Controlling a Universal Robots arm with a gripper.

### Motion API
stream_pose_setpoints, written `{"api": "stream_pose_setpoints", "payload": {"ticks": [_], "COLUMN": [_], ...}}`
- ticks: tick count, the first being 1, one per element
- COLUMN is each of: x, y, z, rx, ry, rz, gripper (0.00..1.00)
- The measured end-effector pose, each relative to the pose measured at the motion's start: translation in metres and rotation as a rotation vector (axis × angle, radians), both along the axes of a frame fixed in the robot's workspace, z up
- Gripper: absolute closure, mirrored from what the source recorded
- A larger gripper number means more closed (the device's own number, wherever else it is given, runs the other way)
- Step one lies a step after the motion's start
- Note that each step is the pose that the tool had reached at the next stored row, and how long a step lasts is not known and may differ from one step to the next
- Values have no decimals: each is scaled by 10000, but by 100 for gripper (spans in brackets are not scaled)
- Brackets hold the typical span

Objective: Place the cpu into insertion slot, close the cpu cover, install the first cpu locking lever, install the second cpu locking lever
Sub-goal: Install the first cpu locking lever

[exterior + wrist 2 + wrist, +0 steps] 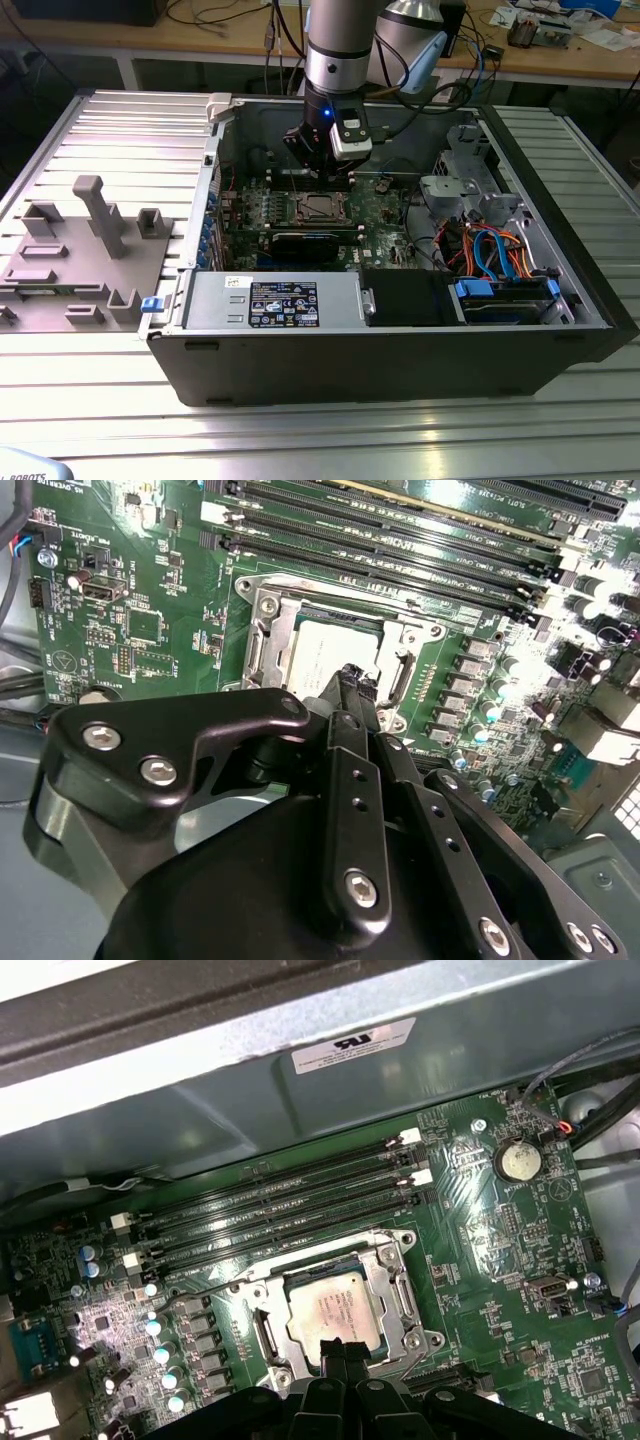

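The cpu point(333, 1303) point(322, 646), a dull silver square, lies flat in the insertion slot point(318, 208) on the green board. The silvery cpu cover point(402, 1298) point(262, 632) lies down around it, and the chip's top shows through the cover's cut-out. A thin metal lever point(205, 1295) runs along the socket's side next to the memory slots. My gripper point(340, 1348) point(352, 678) point(322, 172) hangs just over the socket's edge. Its black fingertips are pressed together with nothing between them. I cannot tell whether the tips touch the cover.
Long memory slots point(280, 1205) run beside the socket. The case's metal wall point(300, 1100) stands close behind them. The power supply point(275, 300) and a drive cage with blue and orange cables point(495, 250) fill the case's front and the exterior view's right. A grey fixture point(90, 250) lies outside.
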State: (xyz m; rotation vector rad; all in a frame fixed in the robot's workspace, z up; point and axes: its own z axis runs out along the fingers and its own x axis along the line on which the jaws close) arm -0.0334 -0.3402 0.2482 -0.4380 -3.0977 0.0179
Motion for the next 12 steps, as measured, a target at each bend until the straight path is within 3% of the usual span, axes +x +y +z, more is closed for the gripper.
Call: {"api": "stream_pose_setpoints", "payload": {"ticks": [12], "x": [0], "y": [0], "z": [0], "rx": [0], "ry": [0], "rz": [104], "gripper": [89]}}
